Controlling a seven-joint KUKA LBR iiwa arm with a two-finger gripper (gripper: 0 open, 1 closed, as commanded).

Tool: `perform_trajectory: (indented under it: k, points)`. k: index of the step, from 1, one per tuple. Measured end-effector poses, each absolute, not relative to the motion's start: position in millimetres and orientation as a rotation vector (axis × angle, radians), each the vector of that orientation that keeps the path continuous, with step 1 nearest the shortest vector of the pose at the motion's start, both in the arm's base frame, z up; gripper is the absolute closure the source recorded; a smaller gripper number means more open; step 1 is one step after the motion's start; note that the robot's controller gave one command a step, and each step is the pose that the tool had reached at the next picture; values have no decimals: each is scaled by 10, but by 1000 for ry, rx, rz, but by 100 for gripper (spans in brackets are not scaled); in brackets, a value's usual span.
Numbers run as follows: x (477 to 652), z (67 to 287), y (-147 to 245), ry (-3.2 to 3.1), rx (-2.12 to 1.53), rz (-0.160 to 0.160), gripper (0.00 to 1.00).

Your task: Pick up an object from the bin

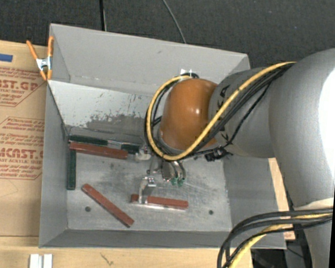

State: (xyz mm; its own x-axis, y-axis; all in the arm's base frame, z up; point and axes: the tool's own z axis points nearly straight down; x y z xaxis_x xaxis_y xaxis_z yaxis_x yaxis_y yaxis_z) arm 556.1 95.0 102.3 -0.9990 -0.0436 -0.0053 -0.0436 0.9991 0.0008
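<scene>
My gripper (146, 192) reaches down under the orange dome into the middle of the bin floor. Its metal fingers stand at the left end of a short brown bar (164, 202) that lies flat near the front of the bin. The fingertips touch or straddle that end; I cannot make out the gap between them. A longer brown bar (107, 205) lies slanted to the front left, apart from the gripper.
Along the back left of the floor lie another brown bar (98, 150) and a dark green bar (95, 142) side by side. A second dark green bar (71, 169) lies along the left wall. The arm and its cables cover the bin's right side.
</scene>
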Motion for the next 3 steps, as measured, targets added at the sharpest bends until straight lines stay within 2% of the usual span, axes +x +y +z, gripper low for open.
perform_trajectory:
  k: [1,2,3]
  points:
    - [5369,769,804,3117,-95,9,100]
    - [5369,769,803,3117,-95,9,100]
    - [5618,2236,461,3137,32,0,100]
